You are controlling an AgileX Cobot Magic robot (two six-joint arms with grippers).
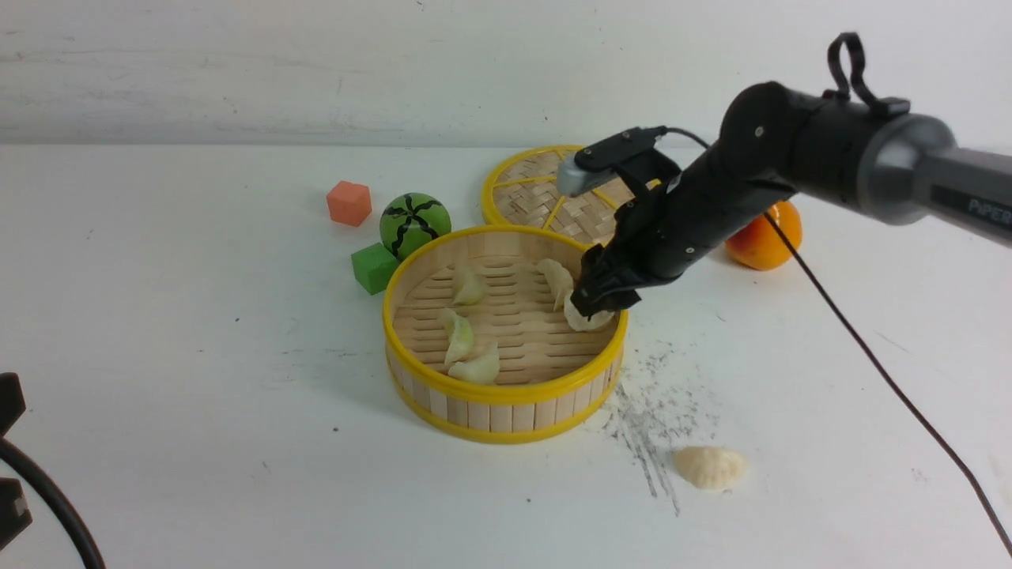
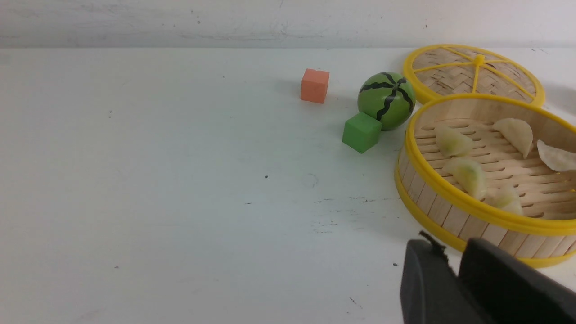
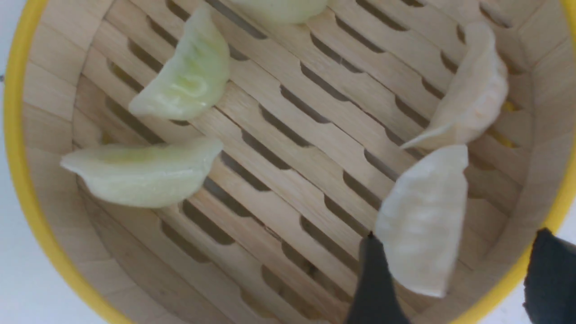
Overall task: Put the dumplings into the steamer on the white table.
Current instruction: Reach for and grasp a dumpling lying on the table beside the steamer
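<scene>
Closest to the right wrist lens, the right gripper (image 3: 459, 243) stood released, its dark fingers (image 3: 373, 288) spread wider than the cream dumpling (image 3: 423, 220) between them. That dumpling looked blurred and lay against one finger, low in the frame beside the steamer (image 1: 506, 407) wall. My worry was that it might cling to that finger, so a lift could flick it over the yellow rim (image 3: 13, 135). A second cream dumpling (image 3: 472, 94) and three green dumplings (image 3: 184, 81) lay on the slats (image 3: 288, 148). Outside, the last cream dumpling (image 1: 710, 466) sat on the white table (image 1: 198, 356), lower right of centre in the front view, just below grey scuffs (image 1: 648, 427). The arm's cable (image 1: 870, 356) hung well to the right of it. Meanwhile the left gripper (image 2: 459, 274) held nothing; I couldn't tell whether it was fully closed.
</scene>
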